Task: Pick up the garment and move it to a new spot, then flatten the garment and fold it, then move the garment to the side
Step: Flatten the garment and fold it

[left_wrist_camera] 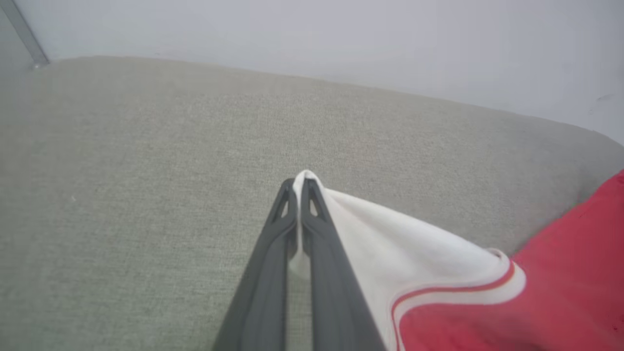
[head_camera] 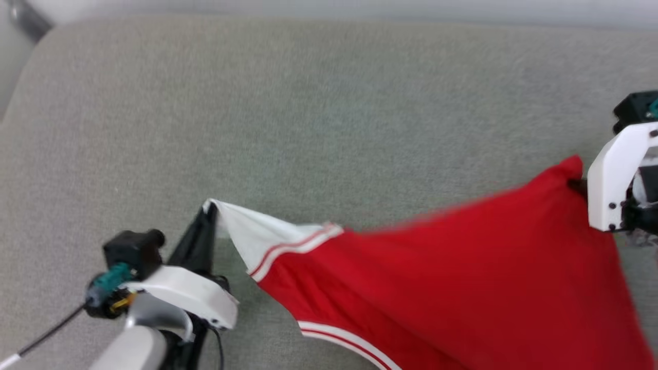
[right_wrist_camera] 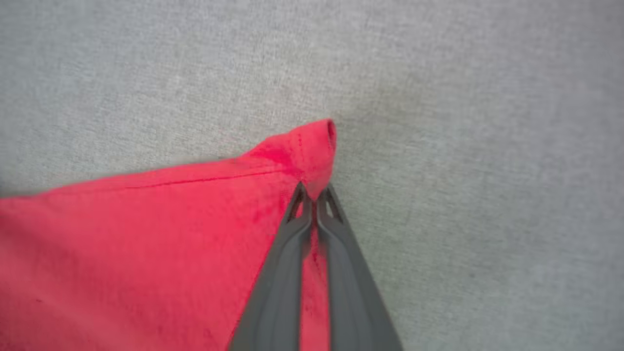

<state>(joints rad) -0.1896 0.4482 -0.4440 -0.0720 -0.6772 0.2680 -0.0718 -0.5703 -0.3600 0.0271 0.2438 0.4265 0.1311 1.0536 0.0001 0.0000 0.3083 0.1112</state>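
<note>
The garment (head_camera: 437, 277) is a red shirt with a white sleeve and red-and-white trim, stretched between both arms above the grey cushion. My left gripper (head_camera: 209, 209) is shut on the tip of the white sleeve (left_wrist_camera: 390, 243); the left wrist view shows the cloth pinched between the dark fingers (left_wrist_camera: 273, 263) of that gripper (left_wrist_camera: 300, 183). At the far right my right gripper (head_camera: 578, 185) is shut on a red hem corner (right_wrist_camera: 312, 151), with the right gripper (right_wrist_camera: 316, 192) pinching it at its fingertips. The shirt's lower part runs off the head view's bottom edge.
A broad grey fabric cushion (head_camera: 308, 103) spreads under and beyond the shirt. A pale wall (left_wrist_camera: 341, 39) rises behind its far edge. A dark strip (head_camera: 25, 18) shows at the top left corner.
</note>
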